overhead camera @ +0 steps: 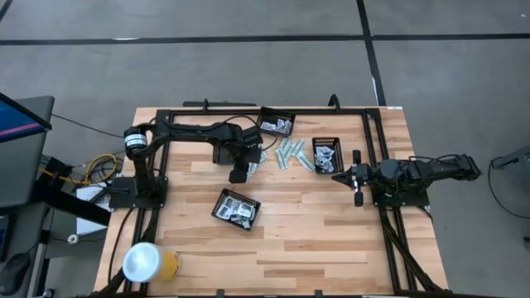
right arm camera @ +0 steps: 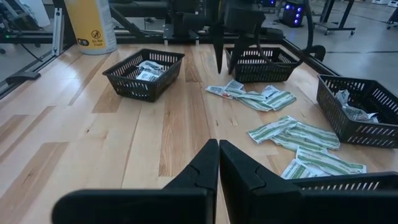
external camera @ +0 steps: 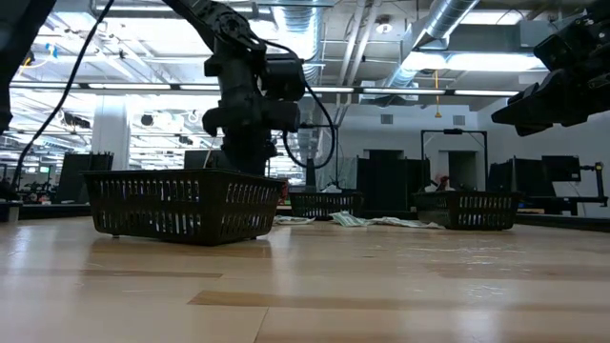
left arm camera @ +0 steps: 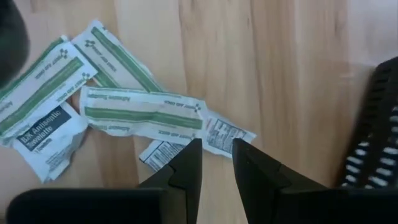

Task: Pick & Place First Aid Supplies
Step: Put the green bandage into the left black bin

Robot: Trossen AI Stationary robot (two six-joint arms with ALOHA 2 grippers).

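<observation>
- The left gripper hangs over the loose first aid supplies on the table, jaws slightly parted and empty, just above a sachet that a green-striped strip overlaps.
- Risk: closing here could pinch both overlapping packets, or skid off the flat sachet.
- The right gripper waits near the pile, fingers together and empty.

A grey floor crossed by dark lines surrounds the wooden table. Ceiling ducts and strip lights run overhead; a monitor sits at 9 o'clock.
</observation>
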